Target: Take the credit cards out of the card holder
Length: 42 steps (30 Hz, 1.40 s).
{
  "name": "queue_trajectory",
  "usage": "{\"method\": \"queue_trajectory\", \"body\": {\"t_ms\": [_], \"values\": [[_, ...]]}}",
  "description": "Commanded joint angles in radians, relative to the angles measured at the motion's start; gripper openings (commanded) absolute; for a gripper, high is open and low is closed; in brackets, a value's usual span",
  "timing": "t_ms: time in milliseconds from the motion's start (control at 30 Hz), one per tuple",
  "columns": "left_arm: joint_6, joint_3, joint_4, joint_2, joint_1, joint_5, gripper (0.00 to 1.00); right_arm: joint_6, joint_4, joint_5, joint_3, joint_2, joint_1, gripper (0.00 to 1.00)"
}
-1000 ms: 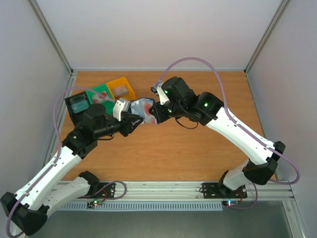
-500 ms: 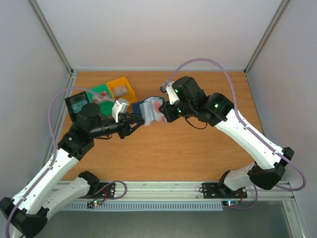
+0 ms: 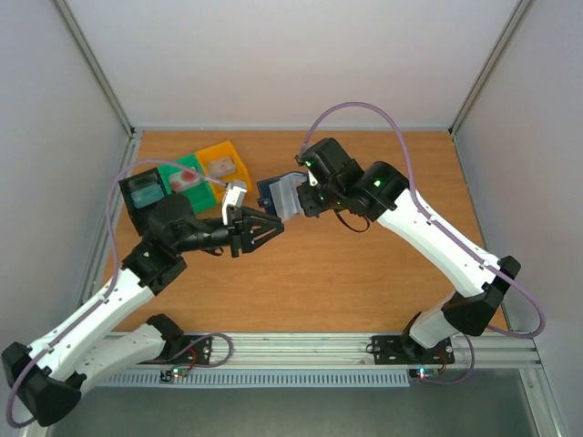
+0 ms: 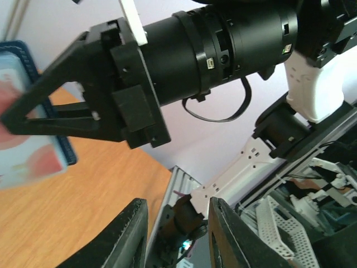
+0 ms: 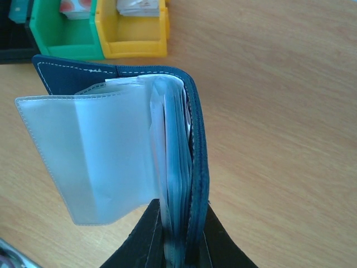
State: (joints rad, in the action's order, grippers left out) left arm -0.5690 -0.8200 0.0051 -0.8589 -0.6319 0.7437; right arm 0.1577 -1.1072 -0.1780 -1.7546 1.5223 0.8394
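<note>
Your right gripper (image 5: 179,240) clamps the navy card holder (image 5: 197,145), upper centre in the overhead view, splaying it so your left gripper (image 3: 271,228), spread and empty, can reach the credit cards (image 5: 173,184).

The right gripper (image 5: 177,212) pinches a dark navy stitched card holder (image 5: 197,156) edge-on above the wooden table (image 5: 279,139). The holder's clear plastic sleeve (image 5: 89,151) fans out. A green plastic bin (image 5: 61,42) and a yellow plastic bin (image 5: 134,43) sit beyond.

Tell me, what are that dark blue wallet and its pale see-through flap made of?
The dark navy-blue folding card holder looks like matte leather or an imitation, with pale stitching along its edge. Its pale translucent flap looks like soft, slightly glossy plastic film: creased, stitched at the rim, light showing through.
</note>
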Motion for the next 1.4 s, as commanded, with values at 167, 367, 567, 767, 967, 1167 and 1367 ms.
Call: {"method": "queue_trajectory", "body": {"t_ms": [167, 367, 567, 767, 967, 1167, 1367], "values": [[-0.074, -0.032, 0.114, -0.063, -0.045, -0.176, 0.34, -0.025, 0.091, 0.195, -0.025, -0.026, -0.002, 0.01], [0.011, -0.025, 0.032, -0.068, -0.019, -0.258, 0.33, -0.029, 0.105, 0.273, -0.003, -0.064, -0.002, 0.01], [0.105, -0.047, -0.169, -0.063, 0.013, -0.370, 0.33, 0.005, 0.130, 0.409, 0.020, -0.085, 0.001, 0.01], [0.156, -0.048, -0.234, -0.037, 0.053, -0.363, 0.30, 0.054, 0.181, 0.474, 0.079, -0.153, 0.001, 0.01], [0.193, -0.029, -0.118, -0.021, 0.054, -0.180, 0.31, 0.126, 0.212, 0.616, 0.102, -0.180, 0.001, 0.01], [0.183, -0.043, -0.169, 0.000, 0.057, -0.154, 0.30, 0.161, 0.312, 0.717, 0.168, -0.249, 0.000, 0.01], [0.107, -0.033, 0.043, 0.005, 0.055, 0.029, 0.40, 0.169, 0.420, 0.862, 0.233, -0.290, 0.000, 0.01]]}}
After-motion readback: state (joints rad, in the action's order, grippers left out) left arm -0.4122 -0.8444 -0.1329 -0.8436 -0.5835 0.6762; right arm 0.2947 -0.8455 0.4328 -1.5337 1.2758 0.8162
